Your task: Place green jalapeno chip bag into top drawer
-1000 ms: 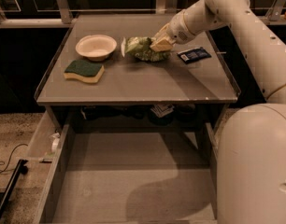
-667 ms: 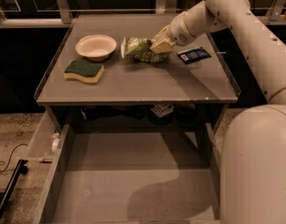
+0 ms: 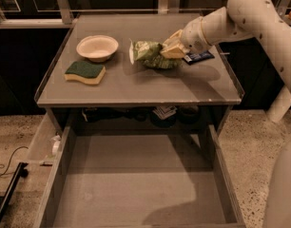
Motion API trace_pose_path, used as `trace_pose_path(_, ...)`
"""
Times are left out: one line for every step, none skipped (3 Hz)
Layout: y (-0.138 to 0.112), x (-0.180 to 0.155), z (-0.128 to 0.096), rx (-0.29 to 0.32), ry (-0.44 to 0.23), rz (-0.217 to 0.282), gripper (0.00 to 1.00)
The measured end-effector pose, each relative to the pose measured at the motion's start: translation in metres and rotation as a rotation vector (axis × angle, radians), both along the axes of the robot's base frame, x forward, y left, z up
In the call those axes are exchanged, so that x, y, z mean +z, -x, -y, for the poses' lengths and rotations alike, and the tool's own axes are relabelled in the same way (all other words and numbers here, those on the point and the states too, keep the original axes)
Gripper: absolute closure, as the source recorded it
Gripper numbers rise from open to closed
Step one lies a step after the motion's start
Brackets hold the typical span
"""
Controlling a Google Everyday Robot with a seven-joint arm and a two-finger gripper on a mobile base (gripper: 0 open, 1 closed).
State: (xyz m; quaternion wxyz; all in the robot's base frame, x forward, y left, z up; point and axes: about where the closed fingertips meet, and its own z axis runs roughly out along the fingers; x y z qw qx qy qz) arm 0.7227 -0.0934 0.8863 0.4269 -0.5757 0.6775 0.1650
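— Nearest, below the table's front edge?
— Top drawer (image 3: 136,184), pulled out from under the table (image 3: 136,87), wide and shallow, grey. Narrow pale tray (image 3: 41,141) just beside it, under the table's left edge.
— On the table, front left?
— Green-and-yellow sponge (image 3: 84,72), lying flat. Just behind, a pale bowl (image 3: 97,47), upright, apart from the sponge.
— And the green chip bag (image 3: 150,55)?
— Mid-table, right of the bowl, crumpled, held just above the tabletop, not in the drawer.
— Gripper (image 3: 171,50)?
— Touching the bag's right end, reaching in from the table's right side. Open or clamped: clamped.
— Farther right?
— Small dark-blue packet (image 3: 198,57), flat on the table, partly hidden behind the gripper.
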Motion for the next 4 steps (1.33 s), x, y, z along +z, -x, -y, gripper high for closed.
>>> trace_pose_path(0.032, 0.013, 0.008, 0.008, -0.036, 0.038, 1.00)
trace_pose_path(0.068, 0.026, 0.019, 0.010, -0.057, 0.078, 1.00)
trace_pose_path(0.107, 0.037, 0.033, 0.003, -0.046, 0.115, 1.00)
trace_pose_path(0.153, 0.035, 0.050, -0.023, -0.007, 0.121, 1.00)
